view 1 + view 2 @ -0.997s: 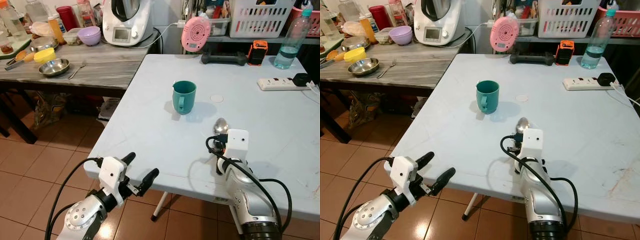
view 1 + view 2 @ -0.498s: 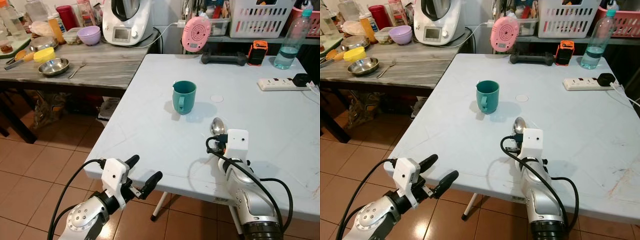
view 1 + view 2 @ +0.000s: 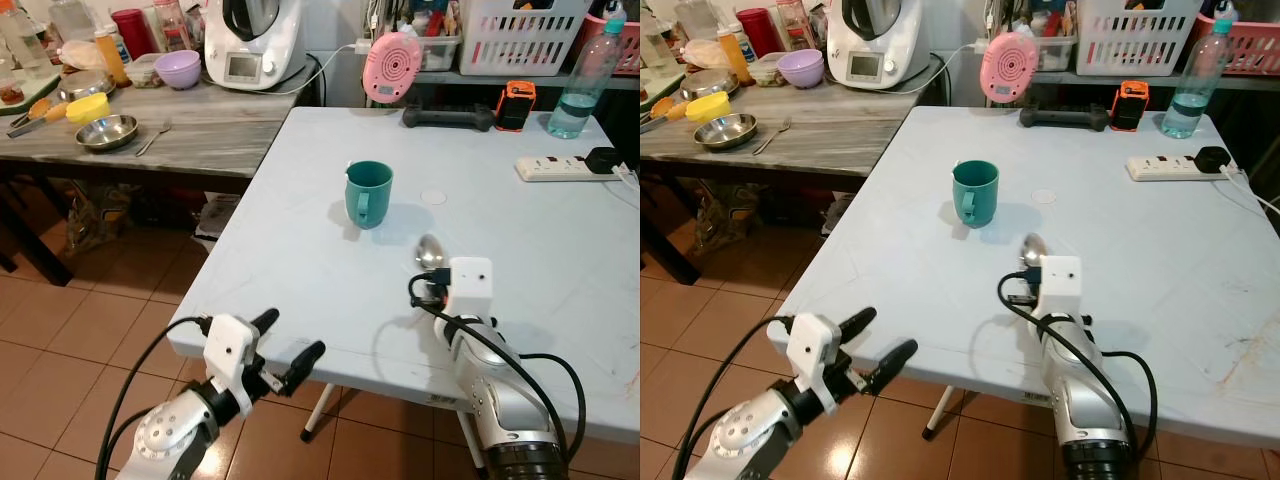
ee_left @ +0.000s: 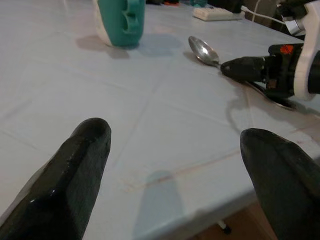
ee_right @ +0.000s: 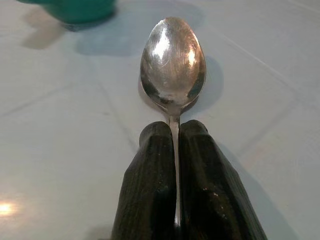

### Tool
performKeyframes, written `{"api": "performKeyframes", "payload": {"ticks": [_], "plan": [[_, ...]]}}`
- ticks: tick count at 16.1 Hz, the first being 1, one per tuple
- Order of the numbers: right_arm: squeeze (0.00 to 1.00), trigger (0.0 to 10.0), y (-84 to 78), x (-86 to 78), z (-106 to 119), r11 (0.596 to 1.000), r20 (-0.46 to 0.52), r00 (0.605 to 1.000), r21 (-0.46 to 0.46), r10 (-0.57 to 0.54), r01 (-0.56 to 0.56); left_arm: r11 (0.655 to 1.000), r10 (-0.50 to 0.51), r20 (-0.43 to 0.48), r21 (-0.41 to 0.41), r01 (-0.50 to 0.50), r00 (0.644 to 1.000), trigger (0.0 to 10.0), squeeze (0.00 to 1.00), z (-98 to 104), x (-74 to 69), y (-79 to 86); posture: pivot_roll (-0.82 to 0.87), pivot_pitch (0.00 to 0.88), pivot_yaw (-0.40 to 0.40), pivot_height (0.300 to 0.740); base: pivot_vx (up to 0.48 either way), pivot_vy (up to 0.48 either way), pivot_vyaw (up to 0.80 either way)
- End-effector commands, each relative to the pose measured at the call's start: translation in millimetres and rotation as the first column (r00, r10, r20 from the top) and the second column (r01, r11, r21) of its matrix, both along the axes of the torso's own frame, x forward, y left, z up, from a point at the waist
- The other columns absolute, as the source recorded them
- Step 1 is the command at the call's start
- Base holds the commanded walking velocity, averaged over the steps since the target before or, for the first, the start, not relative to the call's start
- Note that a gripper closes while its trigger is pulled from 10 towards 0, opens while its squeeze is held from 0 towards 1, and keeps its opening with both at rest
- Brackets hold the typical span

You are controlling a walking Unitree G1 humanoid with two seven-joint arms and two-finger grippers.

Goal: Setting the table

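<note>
Two things are sitting in your working zone on the pale table [image 3: 300,230]: a teal mug [image 3: 367,194], standing upright with its handle facing you, and the spoon [image 5: 173,64] just beside it toward your right. Your right gripper [image 5: 175,165] is clenching the spoon's handle between its two black fingers, holding the bowl forward and low over the tabletop — the mug is standing near, ahead and to the left of the bowl. Your left gripper [image 3: 285,338] is hanging spread apart and holding nothing, just over the table's near edge above the tabletop. Farther back a white power strip [image 3: 553,167], a water bottle [image 3: 585,75], a black dumbbell [image 3: 449,116] and a pink round gadget [image 3: 391,66] are lining the far side. A wooden counter [image 3: 200,130] with bowls is adjoining on your left. Bare tabletop is lying to the right of the spoon.
</note>
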State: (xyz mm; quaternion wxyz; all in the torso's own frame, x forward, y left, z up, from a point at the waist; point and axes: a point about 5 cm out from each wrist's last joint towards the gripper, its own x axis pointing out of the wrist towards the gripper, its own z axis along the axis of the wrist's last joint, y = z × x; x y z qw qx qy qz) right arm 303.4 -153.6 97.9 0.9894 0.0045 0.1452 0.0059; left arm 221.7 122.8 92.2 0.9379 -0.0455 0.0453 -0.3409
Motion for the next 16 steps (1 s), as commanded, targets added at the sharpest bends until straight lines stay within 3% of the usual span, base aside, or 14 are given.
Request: {"api": "performKeyframes", "payload": {"ticks": [1,3,4,5,6,7,8,9,10,13,16], "plan": [[0.00,0.0,6.8,4.6,21,0.999,0.104,0.994,0.014,0.037,-0.039,0.998,0.064,0.018,-0.001,-0.064,0.998,10.0,0.00,3,6.8,8.2,-0.27,0.029,0.065,0.740,0.000,0.000,0.00],[0.00,0.0,9.7,7.8,41,0.998,0.212,0.975,-0.009,0.069,-0.069,0.975,0.219,0.033,-0.033,-0.218,0.975,10.0,0.00,8,20.9,21.5,-0.27,0.025,0.068,0.740,0.000,0.000,0.00],[0.00,0.5,11.7,8.8,57,0.996,0.301,0.949,-0.032,0.092,-0.086,0.943,0.334,0.050,-0.036,-0.332,0.941,10.0,0.00,11,29.7,33.6,-0.27,0.019,0.069,0.740,0.000,0.000,0.00],[0.00,1.9,12.3,8.9,64,0.995,0.334,0.937,-0.048,0.099,-0.089,0.926,0.378,0.064,-0.026,-0.377,0.924,10.0,0.00,13,33.0,39.2,-0.27,0.019,0.069,0.740,0.000,0.000,0.00],[0.00,5.4,13.3,8.5,70,0.993,0.363,0.925,-0.064,0.112,-0.096,0.908,0.419,0.069,-0.030,-0.418,0.906,10.0,0.00,14,35.3,43.7,-0.27,0.018,0.068,0.740,0.000,0.000,0.00],[0.00,9.8,14.9,7.8,74,0.991,0.385,0.914,-0.081,0.131,-0.108,0.889,0.457,0.072,-0.035,-0.456,0.887,10.0,0.00,15,37.2,47.6,-0.27,0.017,0.067,0.740,0.000,0.000,0.00],[0.00,10.0,17.1,7.6,76,0.988,0.388,0.909,-0.088,0.153,-0.129,0.873,0.488,0.083,-0.028,-0.488,0.869,10.0,0.00,17,38.9,50.8,-0.27,0.017,0.066,0.740,0.000,0.000,0.00],[0.00,10.0,19.1,4.4,82,0.981,0.433,0.883,-0.132,0.183,-0.139,0.814,0.580,0.101,-0.020,-0.581,0.809,10.0,0.00,18,43.8,58.9,-0.27,0.015,0.066,0.740,0.000,0.000,0.00],[0.00,10.0,19.5,3.9,82,0.981,0.432,0.883,-0.133,0.185,-0.141,0.799,0.599,0.098,-0.018,-0.601,0.795,10.0,0.00,17,44.6,60.7,-0.26,0.015,0.067,0.740,0.000,0.000,0.00],[0.00,10.0,18.7,3.1,74,0.981,0.404,0.896,-0.133,0.185,-0.143,0.780,0.624,0.097,-0.010,-0.626,0.775,10.0,0.00,16,45.8,63.6,-0.26,0.013,0.066,0.740,0.000,0.000,0.00],[0.00,10.0,18.9,3.5,71,0.980,0.396,0.899,-0.138,0.186,-0.142,0.774,0.631,0.092,-0.012,-0.633,0.770,10.0,0.00,15,47.4,63.8,-0.26,0.009,0.068,0.740,0.000,0.000,-0.60]]}}
